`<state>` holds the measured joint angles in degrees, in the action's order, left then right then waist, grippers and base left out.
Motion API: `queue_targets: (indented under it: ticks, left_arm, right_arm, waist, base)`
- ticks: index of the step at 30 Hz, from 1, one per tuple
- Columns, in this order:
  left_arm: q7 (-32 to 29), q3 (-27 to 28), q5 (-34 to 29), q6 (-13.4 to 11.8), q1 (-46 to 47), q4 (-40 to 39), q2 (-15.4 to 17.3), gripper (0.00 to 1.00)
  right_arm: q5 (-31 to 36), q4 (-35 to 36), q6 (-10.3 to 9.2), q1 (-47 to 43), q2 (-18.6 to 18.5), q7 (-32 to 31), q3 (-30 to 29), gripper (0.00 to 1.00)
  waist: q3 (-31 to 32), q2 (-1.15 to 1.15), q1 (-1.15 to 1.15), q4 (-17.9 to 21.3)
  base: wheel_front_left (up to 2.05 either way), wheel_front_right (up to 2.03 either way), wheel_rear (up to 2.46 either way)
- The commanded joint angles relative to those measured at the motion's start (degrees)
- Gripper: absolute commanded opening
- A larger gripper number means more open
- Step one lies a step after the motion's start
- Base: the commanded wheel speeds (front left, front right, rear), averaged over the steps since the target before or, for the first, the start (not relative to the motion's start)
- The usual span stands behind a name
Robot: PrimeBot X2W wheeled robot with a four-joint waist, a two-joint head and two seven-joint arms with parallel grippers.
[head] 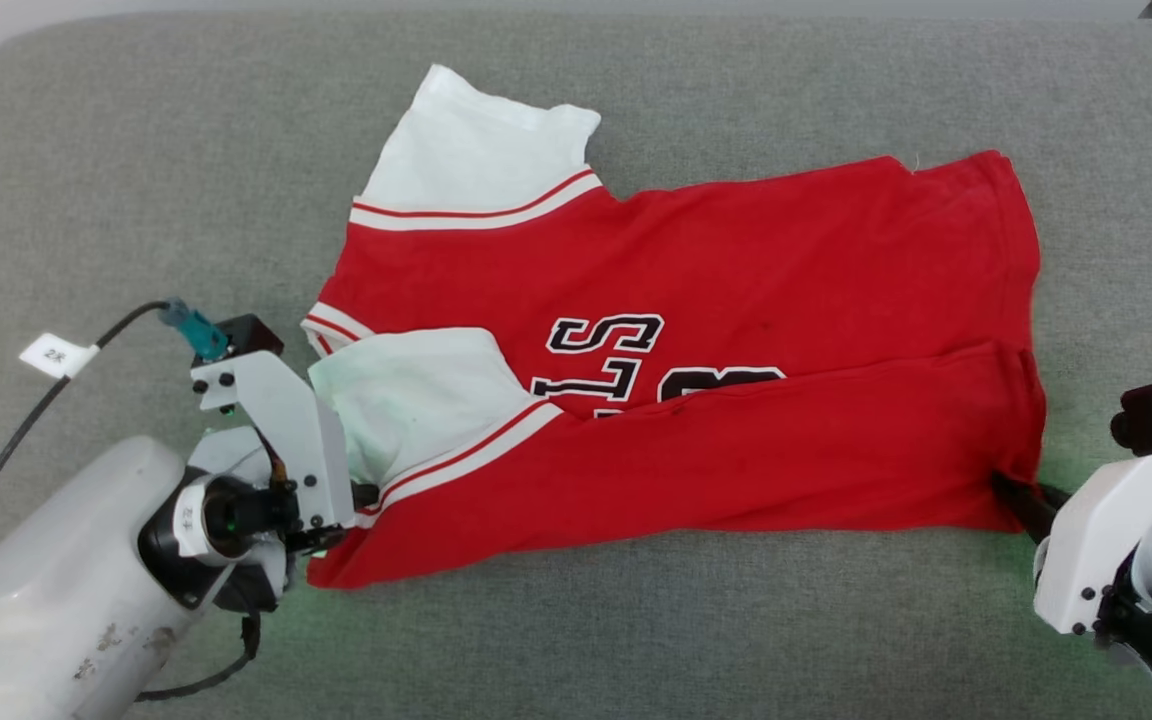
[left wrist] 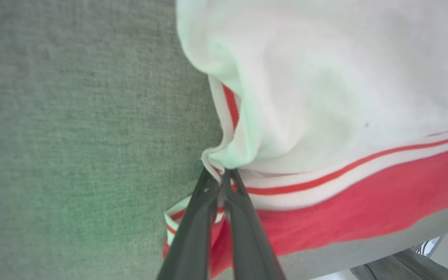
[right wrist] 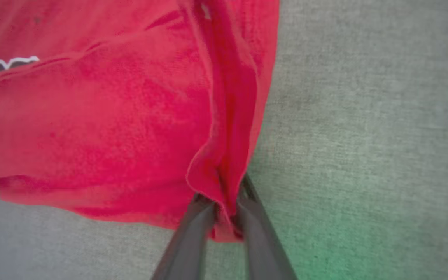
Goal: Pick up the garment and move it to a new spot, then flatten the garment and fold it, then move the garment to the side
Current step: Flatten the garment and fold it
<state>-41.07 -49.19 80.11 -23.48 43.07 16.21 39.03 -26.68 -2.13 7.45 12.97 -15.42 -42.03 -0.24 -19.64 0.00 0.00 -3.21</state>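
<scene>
Fold step, I reckon. The shirt (head: 736, 260) lies half-folded on the grey cushion (head: 136, 150). Left tool (left wrist: 220, 177) pinches the striped trim (left wrist: 325, 182), right tool (right wrist: 228, 194) is closing on the hem corner (right wrist: 224, 175). Next: open both together and let go of the folded edge.

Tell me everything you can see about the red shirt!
The garment is a soft red jersey with two white sleeves, white-and-red striped trim and black, white-edged letters. It lies spread sideways on a grey fabric surface, slightly wrinkled, its near long edge folded up over part of the letters. The left end effector pinches the striped trim at the sleeve-end corner; the right end effector is closing on the red hem corner at the other end.
</scene>
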Motion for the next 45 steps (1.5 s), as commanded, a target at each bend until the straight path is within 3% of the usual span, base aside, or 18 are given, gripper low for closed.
queue_targets:
  ticks: [1, 7, 17, 29, 37, 38, 39, 40, 41, 45]
  left_arm:
    - [1.21, -0.22, 0.07, 0.26, -0.62, 1.82, -0.87, 0.0]
    - [0.69, 0.71, 0.42, 0.54, -0.93, 1.46, 1.24, 0.0]
    - [-1.12, 0.94, 0.59, -1.65, -2.04, -3.48, 4.82, 0.0]
    - [-3.31, 0.49, 1.43, -6.13, -5.43, -12.13, 9.02, 0.0]
    - [-3.26, -0.15, 1.37, -8.12, -7.73, -15.91, 10.13, 0.0]
    - [-3.25, -0.32, 1.19, -8.05, -7.87, -16.01, 10.08, 0.0]
    - [-3.12, -0.48, 0.87, -7.78, -7.9, -16.15, 10.1, 0.0]
    - [-2.88, -0.45, 0.74, -7.5, -7.88, -16.2, 9.99, 0.05]
    - [-2.75, -0.41, 0.71, -7.5, -7.89, -16.15, 9.85, 0.13]
    - [-2.32, -0.42, 0.02, -7.15, -7.36, -16.08, 10.05, 0.37]
  right_arm:
    - [-0.75, -1.47, 0.04, -1.46, 0.43, -2.22, 1.2, 0.0]
    - [-2.9, 1.79, 0.0, -2.05, -1.53, -5.03, -1.98, 0.0]
    - [-3.74, 7.1, 0.0, -5.08, -3.8, -9.62, -5.05, 0.0]
    - [-5.76, 12.03, 0.0, -11.48, -3.65, -15.84, -7.04, 0.0]
    - [-4.75, 13.24, 0.0, -12.07, -1.81, -15.58, -7.92, 0.02]
    - [-4.59, 13.16, 0.0, -11.97, -1.57, -15.75, -7.62, 0.09]
    - [-4.55, 13.15, 0.0, -11.9, -1.42, -15.86, -7.39, 0.25]
    - [-4.65, 13.26, 0.0, -11.74, -1.18, -15.65, -7.32, 0.75]
    - [-4.66, 13.35, 0.0, -11.63, -1.05, -15.6, -7.23, 0.99]
    - [-4.31, 14.08, 0.01, -11.47, -0.72, -15.57, -7.25, 1.0]
  waist:
    - [0.3, 0.0, 0.0, -0.04]
    - [1.62, 0.0, 0.0, -0.07]
    - [3.61, 0.0, 0.0, -0.58]
    - [4.82, 0.0, 0.0, -1.24]
    - [4.74, 0.0, 0.0, -0.69]
    - [4.78, 0.0, 0.0, -0.61]
    - [4.81, 0.0, 0.0, -0.54]
    - [4.86, 0.0, 0.0, -0.46]
    - [4.88, 0.0, 0.0, -0.39]
    - [5.12, 0.0, 0.0, -0.09]
  base:
    - [0.0, 0.0, 0.0]
    - [0.0, 0.0, 0.0]
    - [0.0, 0.0, 0.0]
    - [0.0, 0.0, 0.0]
    - [0.0, 0.0, 0.0]
    - [0.0, 0.0, 0.0]
    - [0.0, 0.0, 0.0]
    - [0.0, 0.0, 0.0]
    - [0.0, 0.0, 0.0]
    - [0.0, 0.0, 0.0]
